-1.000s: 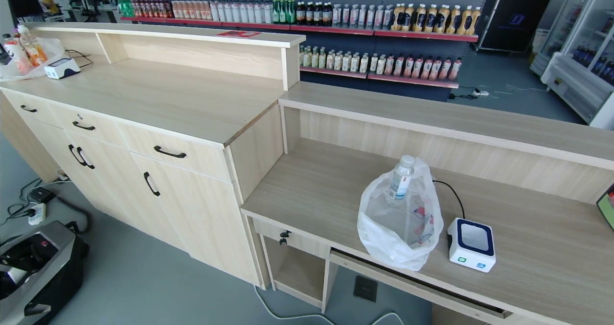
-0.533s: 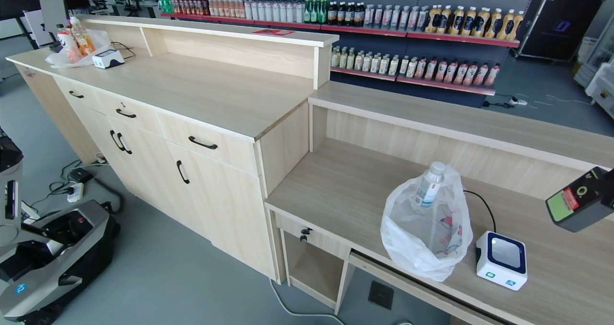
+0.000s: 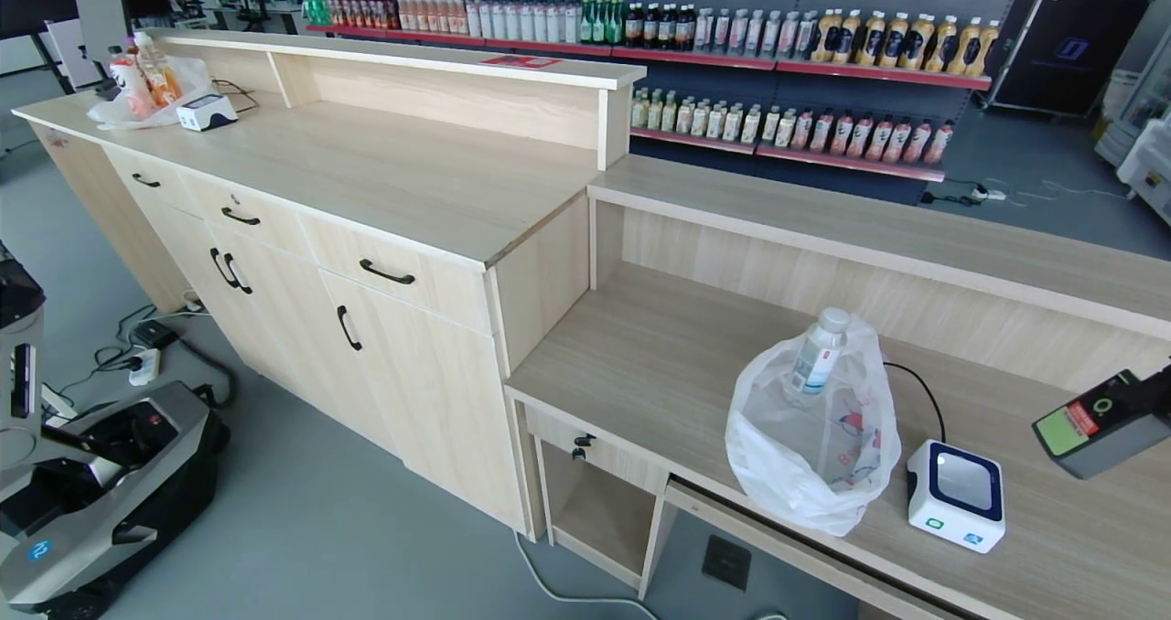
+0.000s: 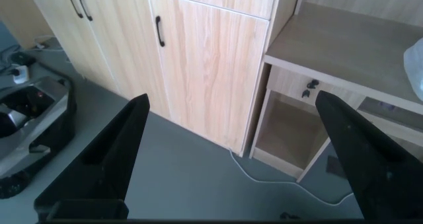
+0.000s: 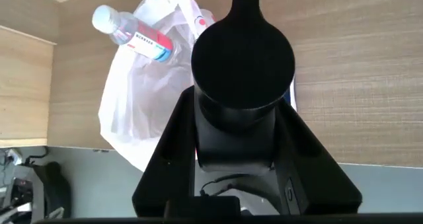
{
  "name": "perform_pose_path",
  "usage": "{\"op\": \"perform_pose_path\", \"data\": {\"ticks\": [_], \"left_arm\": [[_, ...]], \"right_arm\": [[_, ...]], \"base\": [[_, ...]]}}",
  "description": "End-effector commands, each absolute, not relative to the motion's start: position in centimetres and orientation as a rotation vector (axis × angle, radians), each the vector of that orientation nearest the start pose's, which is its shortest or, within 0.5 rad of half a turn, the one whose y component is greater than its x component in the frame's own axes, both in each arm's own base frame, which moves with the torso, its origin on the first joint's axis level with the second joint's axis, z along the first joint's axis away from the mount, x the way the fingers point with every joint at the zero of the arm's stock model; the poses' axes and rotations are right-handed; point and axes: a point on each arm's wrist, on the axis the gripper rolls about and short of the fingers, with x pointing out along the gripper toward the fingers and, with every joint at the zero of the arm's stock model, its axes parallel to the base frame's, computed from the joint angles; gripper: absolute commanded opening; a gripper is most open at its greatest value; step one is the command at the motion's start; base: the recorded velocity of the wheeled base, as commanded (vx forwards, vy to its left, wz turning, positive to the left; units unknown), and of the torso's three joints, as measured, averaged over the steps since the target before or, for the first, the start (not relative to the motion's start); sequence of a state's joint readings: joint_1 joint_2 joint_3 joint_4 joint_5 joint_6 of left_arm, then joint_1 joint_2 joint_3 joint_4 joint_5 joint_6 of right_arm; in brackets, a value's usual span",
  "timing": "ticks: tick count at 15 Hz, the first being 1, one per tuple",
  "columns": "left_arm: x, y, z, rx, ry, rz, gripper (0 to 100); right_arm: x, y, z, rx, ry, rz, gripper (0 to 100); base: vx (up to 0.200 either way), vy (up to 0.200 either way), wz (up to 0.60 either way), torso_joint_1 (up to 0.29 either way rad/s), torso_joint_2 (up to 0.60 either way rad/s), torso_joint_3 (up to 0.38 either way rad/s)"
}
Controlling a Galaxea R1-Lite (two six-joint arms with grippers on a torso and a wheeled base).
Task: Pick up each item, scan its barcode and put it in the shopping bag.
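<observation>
Already the clear plastic bottle with a white cap and a red-and-white label (image 3: 817, 350) sits inside the translucent white plastic shopping bag (image 3: 810, 455), leaning, with its neck and cap poking out above the bag's mouth. The bag stands on the lower shelf of the light wooden counter (image 3: 659, 364), near its front edge. Just beside it is the white box-shaped scanner with a dark-blue framed window (image 3: 956, 495), its thin black cable (image 3: 919, 387) curving off behind the bag.

The left gripper (image 4: 231, 97) hangs out over the grey floor in front of the cabinet doors, jaws spread wide with nothing between them. The right gripper (image 5: 243, 85) is above the counter, to the right of the scanner and the bag. It is partly closed, holding a dark object.

By my judgement, bagging is done for this bottle. Whether its barcode was read cannot be told from here. Only the right arm is seen carrying an item.
</observation>
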State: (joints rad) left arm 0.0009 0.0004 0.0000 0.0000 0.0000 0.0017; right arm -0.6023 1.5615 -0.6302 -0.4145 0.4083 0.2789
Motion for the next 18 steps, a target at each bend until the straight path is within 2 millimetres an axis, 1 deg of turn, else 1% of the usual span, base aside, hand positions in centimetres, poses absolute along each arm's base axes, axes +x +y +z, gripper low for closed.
{"op": "perform_pose_path", "data": {"ticks": [1, 2, 4, 5, 9, 11, 14, 16, 18], "left_arm": [[-2.3, 0.0, 7.5, 0.002, 0.0, 0.002, 100], [-2.3, 0.0, 7.5, 0.002, 0.0, 0.002, 100], [-2.3, 0.0, 7.5, 0.002, 0.0, 0.002, 100], [-2.3, 0.0, 7.5, 0.002, 0.0, 0.002, 100], [-2.3, 0.0, 7.5, 0.002, 0.0, 0.002, 100], [-2.3, 0.0, 7.5, 0.002, 0.0, 0.002, 100], [-2.3, 0.0, 7.5, 0.002, 0.0, 0.002, 100], [-2.3, 0.0, 7.5, 0.002, 0.0, 0.002, 100], [-2.3, 0.0, 7.5, 0.002, 0.0, 0.002, 100]], "right_arm": [[21.6, -14.7, 14.0, 0.561, 0.472, -0.269, 0], [22.1, -15.4, 13.5, 0.575, 0.48, -0.25, 0], [22.3, -16.2, 13.2, 0.598, 0.484, -0.207, 0], [22.4, -16.9, 12.4, 0.581, 0.5, -0.155, 0], [22.1, -18.8, 10.2, 0.474, 0.533, -0.061, 0], [22.2, -19.8, 9.6, 0.443, 0.517, -0.021, 0], [23.0, -20.6, 9.2, 0.448, 0.5, 0.026, 0], [23.5, -21.0, 8.9, 0.446, 0.504, 0.028, 0], [24.0, -21.6, 8.0, 0.414, 0.516, 0.035, 0]], "base": [[0.0, 0.0, 0.0, 0.0, 0.0, 0.0], [0.0, 0.0, 0.0, 0.0, 0.0, 0.0], [0.0, 0.0, 0.0, 0.0, 0.0, 0.0], [0.0, 0.0, 0.0, 0.0, 0.0, 0.0], [0.0, 0.0, 0.0, 0.0, 0.0, 0.0], [0.0, 0.0, 0.0, 0.0, 0.0, 0.0], [0.0, 0.0, 0.0, 0.0, 0.0, 0.0], [0.0, 0.0, 0.0, 0.0, 0.0, 0.0], [0.0, 0.0, 0.0, 0.0, 0.0, 0.0]]}}
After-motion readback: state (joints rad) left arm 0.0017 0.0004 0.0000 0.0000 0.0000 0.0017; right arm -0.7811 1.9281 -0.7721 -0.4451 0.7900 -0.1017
